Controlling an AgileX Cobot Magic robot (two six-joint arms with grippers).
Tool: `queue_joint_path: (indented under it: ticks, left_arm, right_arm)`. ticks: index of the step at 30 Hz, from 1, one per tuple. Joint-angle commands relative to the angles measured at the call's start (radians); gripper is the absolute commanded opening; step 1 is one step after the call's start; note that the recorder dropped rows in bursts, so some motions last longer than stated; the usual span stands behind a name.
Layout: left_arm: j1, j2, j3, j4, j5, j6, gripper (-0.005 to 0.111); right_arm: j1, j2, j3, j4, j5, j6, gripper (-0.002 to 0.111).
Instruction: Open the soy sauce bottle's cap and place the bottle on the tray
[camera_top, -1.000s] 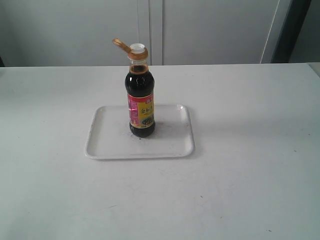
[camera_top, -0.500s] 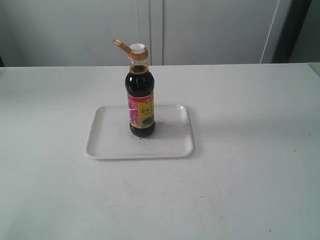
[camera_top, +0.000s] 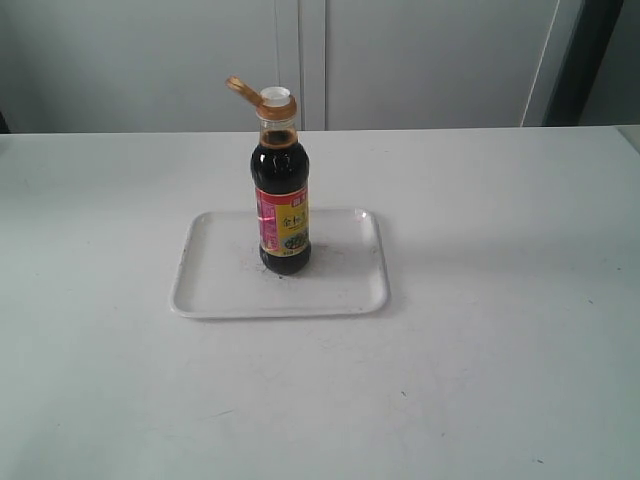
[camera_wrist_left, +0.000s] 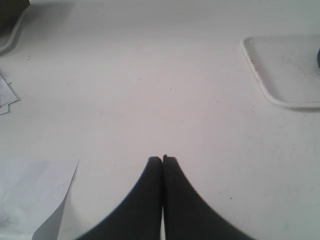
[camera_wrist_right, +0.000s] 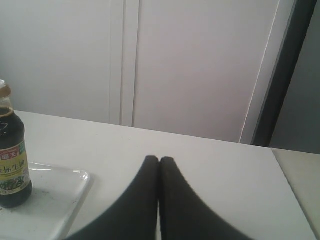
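1. Plainly, the white table (camera_top: 480, 330) has broad bare surface on every side of the tray (camera_top: 215, 285); neither arm shows in the exterior view, and the tray sits well in from the table's far edge, which meets a pale panelled wall (camera_top: 420, 60).
2. In the left wrist view the left gripper (camera_wrist_left: 162, 159) has its two dark fingers pressed together, tips meeting, nothing between them. It hangs over bare tabletop, well apart from the tray corner (camera_wrist_left: 260, 80). A sheet of paper (camera_wrist_left: 35, 195) lies beside it.
3. In the right wrist view the right gripper (camera_wrist_right: 159, 160) is likewise closed tight and empty, over open table, apart from the tray's near rim (camera_wrist_right: 82, 182).
4. The tray is flat white plastic, rectangular with rounded corners and a low raised rim; dark scuffs mark its floor.
5. The soy sauce bottle (camera_top: 283, 215) stands upright near the tray's centre, touching only the tray. It is clear glass, narrow at the neck, filled with dark brown liquid nearly to the shoulder, and wears a red, yellow and purple label.
6. The cap (camera_top: 240, 88) is gold-brown, flipped open and tilted back on its hinge, leaving the white spout ring (camera_top: 275, 97) uncovered.
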Motion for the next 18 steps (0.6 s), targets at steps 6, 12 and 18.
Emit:
queue_joint_path:
  ticks: [6, 12, 18]
  left_arm:
    - [0.003, -0.005, 0.004, -0.012, -0.01, -0.002, 0.0]
    - [0.003, -0.005, 0.004, -0.012, -0.01, -0.002, 0.0]
    - [0.003, -0.005, 0.004, -0.012, -0.01, -0.002, 0.0]
  right_arm:
    - [-0.004, -0.007, 0.007, 0.0, 0.013, -0.015, 0.0]
    - [-0.004, -0.05, 0.05, 0.019, 0.019, -0.034, 0.0]
    - [-0.004, -0.199, 0.144, 0.028, 0.05, -0.05, 0.0]
